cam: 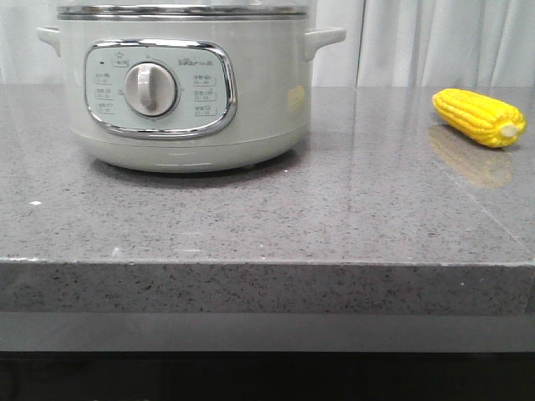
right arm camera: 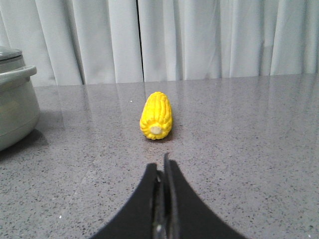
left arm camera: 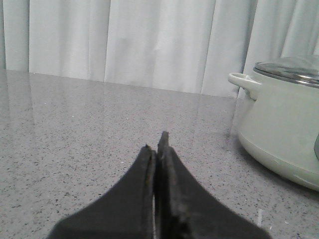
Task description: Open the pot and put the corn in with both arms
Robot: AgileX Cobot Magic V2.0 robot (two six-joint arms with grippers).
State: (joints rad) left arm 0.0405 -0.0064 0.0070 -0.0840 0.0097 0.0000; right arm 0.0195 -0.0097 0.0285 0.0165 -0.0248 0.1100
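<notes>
The pale grey-green pot (cam: 188, 92) stands on the grey stone counter at the left, its control panel and round dial (cam: 151, 89) facing me, its metal-rimmed glass lid (cam: 184, 11) on. It also shows in the left wrist view (left arm camera: 284, 129) and at the edge of the right wrist view (right arm camera: 15, 104). The yellow corn (cam: 479, 117) lies on the counter at the right, stub end toward the front. My right gripper (right arm camera: 162, 164) is shut and empty, low over the counter, the corn (right arm camera: 156, 116) straight ahead of it. My left gripper (left arm camera: 156, 144) is shut and empty, left of the pot.
The counter's front edge (cam: 267, 263) runs across the front view below the pot. White curtains (right arm camera: 174, 40) hang behind the counter. Neither arm shows in the front view.
</notes>
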